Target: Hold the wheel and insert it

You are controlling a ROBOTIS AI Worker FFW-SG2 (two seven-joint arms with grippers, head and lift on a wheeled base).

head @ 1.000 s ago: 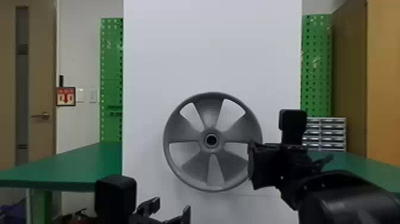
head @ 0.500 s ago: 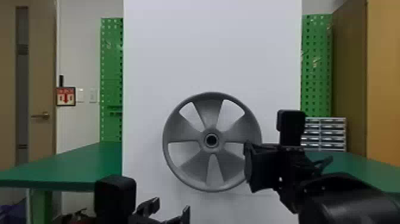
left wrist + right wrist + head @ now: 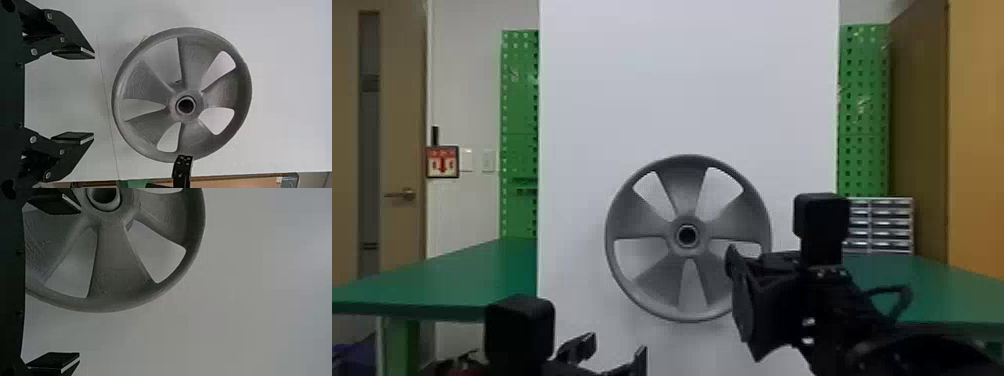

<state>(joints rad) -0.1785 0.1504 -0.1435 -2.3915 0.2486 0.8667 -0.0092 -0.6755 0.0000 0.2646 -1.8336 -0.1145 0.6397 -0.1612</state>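
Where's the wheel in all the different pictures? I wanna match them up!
Head view: the wheel, a bit below the middle, against the white board.
Left wrist view: near the middle, beyond the left pincer, whole except where something black overlaps its rim.
Right wrist view: partly cut off by the picture's edge, with one finger of the right pincer overlapping it.
Shared landmark: the round hole in its hub.

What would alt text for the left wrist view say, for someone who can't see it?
A gray five-spoked wheel with a round central hole faces the camera against a white panel. The robot's left gripper is open, holding nothing; part of the black right arm overlaps the wheel's rim.
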